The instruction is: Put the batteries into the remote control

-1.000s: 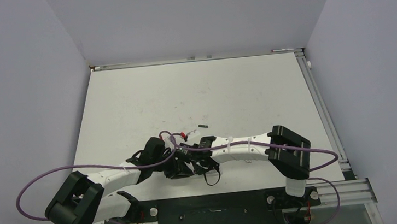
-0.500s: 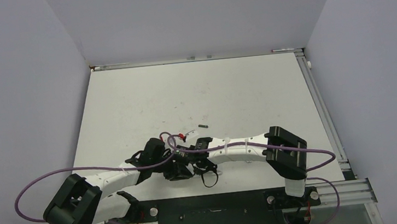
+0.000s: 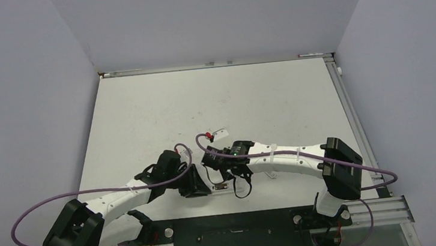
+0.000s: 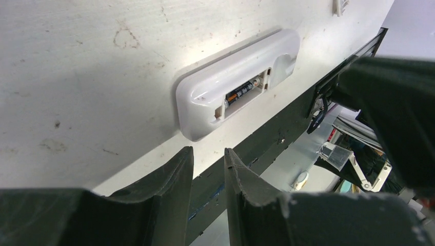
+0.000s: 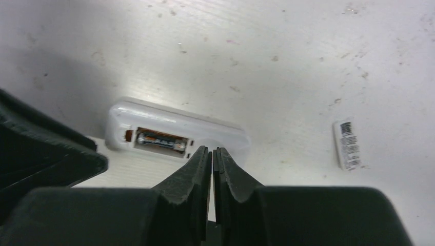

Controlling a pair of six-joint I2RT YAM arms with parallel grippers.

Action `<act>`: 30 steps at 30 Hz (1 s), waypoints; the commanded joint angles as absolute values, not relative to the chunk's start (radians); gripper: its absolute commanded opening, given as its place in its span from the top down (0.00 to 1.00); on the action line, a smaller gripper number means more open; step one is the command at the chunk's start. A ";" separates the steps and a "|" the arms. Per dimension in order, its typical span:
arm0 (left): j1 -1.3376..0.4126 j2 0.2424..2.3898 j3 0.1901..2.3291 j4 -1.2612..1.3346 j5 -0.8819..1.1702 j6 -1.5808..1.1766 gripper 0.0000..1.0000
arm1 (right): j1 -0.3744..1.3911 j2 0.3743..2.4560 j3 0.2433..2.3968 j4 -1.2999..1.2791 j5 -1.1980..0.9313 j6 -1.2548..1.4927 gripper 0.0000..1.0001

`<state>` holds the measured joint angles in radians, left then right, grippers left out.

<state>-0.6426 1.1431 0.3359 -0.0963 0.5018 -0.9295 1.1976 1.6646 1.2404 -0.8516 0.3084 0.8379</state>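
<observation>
Two arms have drawn slightly apart over the past second. Seen from above, the right arm (image 3: 294, 155) has swung its elbow out toward the right rail and pulled its wrist back from the other. The left arm (image 3: 120, 195) has let its elbow sink toward the near-left corner. Where the wrists earlier overlapped in one dark knot, a sliver of white now shows between them. A small dark cylinder that lay on the table (image 3: 143, 118) just beyond the wrists a second ago can no longer be made out from above.

The remote control (image 4: 205, 97) lies back-up close to the table's near edge. Its compartment is open, with one battery (image 5: 161, 140) seated lengthwise inside.

The left gripper (image 4: 208, 151) hovers just short of the remote's end, its jaws a narrow slit apart with nothing between them. The right gripper (image 5: 211, 151) has its jaws pressed together and empty, tips at the remote's long edge beside the compartment. Whether they touch it cannot be told.

The remote's white battery cover (image 5: 347, 143) lies flat on the table, well to one side of the remote. A white tag (image 3: 221, 133) and a red tie sit on the purple cable (image 3: 198, 140) by the right wrist. The left arm's dark body crowds the left side of the right wrist camera's view.
</observation>
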 commanded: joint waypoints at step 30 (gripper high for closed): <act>-0.907 1.202 0.424 -0.189 0.190 -1.158 1.00 | 1.018 1.453 0.813 -0.463 0.086 0.564 0.91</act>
